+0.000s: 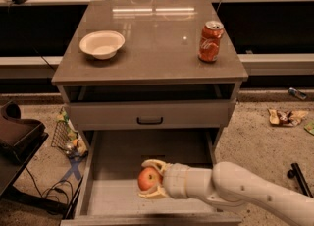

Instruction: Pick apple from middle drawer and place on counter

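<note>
The red-orange apple (pixel 148 179) sits between the pale fingers of my gripper (pixel 150 180) over the floor of the pulled-out middle drawer (pixel 113 200). One finger curves over the apple's top and one under it, so the gripper is shut on it. My white arm reaches in from the lower right. The apple is clear of the drawer floor. The glossy grey-brown counter (pixel 152 43) is the cabinet top above.
A white bowl (pixel 102 43) stands on the counter's left and an orange soda can (pixel 210 41) on its right. A closed drawer front with a black handle (pixel 149 120) is above the open drawer. A dark chair (pixel 17 136) and cables lie at left, litter at right.
</note>
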`<state>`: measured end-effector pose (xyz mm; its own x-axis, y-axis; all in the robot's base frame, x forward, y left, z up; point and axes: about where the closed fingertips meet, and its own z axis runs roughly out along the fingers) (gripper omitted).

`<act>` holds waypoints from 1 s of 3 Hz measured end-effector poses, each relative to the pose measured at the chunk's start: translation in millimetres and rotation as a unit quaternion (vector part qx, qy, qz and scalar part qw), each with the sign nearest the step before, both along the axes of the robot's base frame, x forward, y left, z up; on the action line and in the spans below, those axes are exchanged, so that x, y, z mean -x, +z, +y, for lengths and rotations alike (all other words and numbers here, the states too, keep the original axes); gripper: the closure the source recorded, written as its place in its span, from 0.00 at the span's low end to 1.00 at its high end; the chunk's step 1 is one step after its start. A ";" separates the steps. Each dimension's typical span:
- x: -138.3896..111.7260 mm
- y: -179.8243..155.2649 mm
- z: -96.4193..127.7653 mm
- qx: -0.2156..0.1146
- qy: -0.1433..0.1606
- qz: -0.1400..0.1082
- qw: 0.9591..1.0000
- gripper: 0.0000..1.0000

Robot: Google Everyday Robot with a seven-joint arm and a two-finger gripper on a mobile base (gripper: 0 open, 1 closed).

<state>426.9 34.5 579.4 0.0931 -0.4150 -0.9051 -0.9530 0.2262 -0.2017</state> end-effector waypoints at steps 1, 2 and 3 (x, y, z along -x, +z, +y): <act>-0.6 115.0 -38.2 -0.026 -0.034 -0.020 0.999 1.00; -23.7 219.0 -71.9 -0.047 -0.102 -0.036 0.993 1.00; -42.8 293.8 -80.6 -0.056 -0.166 -0.050 0.983 1.00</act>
<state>469.7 -46.1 873.2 0.0602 -0.3367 -0.9397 -0.7988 0.5483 -0.2476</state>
